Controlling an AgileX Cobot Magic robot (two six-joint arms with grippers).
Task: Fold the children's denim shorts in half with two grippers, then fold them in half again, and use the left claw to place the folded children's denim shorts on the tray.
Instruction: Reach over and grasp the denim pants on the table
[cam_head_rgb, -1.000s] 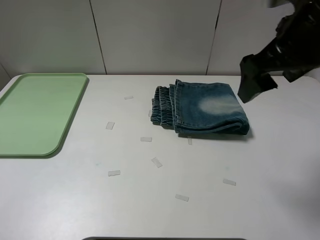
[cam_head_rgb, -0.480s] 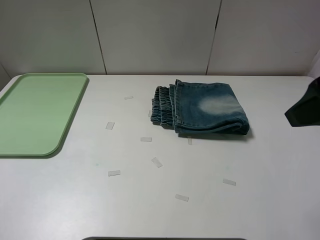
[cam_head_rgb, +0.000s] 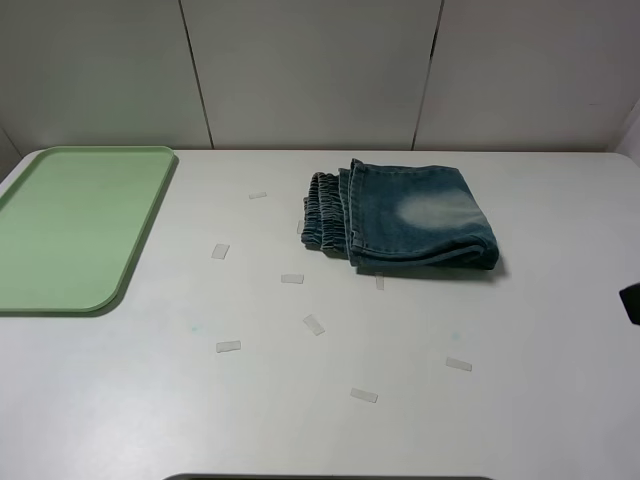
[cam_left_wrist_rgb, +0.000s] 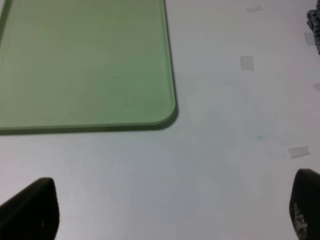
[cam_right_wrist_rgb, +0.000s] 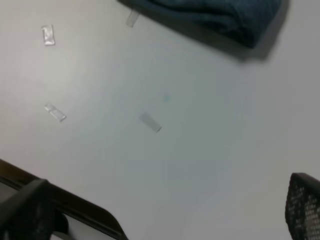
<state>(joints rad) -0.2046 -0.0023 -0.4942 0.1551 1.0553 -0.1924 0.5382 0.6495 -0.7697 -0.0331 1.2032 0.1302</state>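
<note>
The children's denim shorts (cam_head_rgb: 410, 222) lie folded into a compact blue stack right of the table's middle, gathered waist to the left and a pale faded patch on top. The pale green tray (cam_head_rgb: 70, 225) sits at the far left with nothing on it. In the left wrist view, my left gripper (cam_left_wrist_rgb: 167, 210) hovers open over bare table near a corner of the tray (cam_left_wrist_rgb: 85, 60), holding nothing. My right gripper (cam_right_wrist_rgb: 165, 210) is open near the table's front edge, with the shorts (cam_right_wrist_rgb: 215, 12) farther off. Only a dark sliver of the right arm (cam_head_rgb: 632, 302) shows in the exterior view.
Several small pale tape strips (cam_head_rgb: 314, 324) are scattered over the white table between the tray and the shorts. The table's dark front edge (cam_right_wrist_rgb: 85, 212) shows in the right wrist view. A grey panelled wall stands behind the table.
The right arm has pulled away from the shorts to the right edge of the exterior view. The shorts and tray have not moved.
</note>
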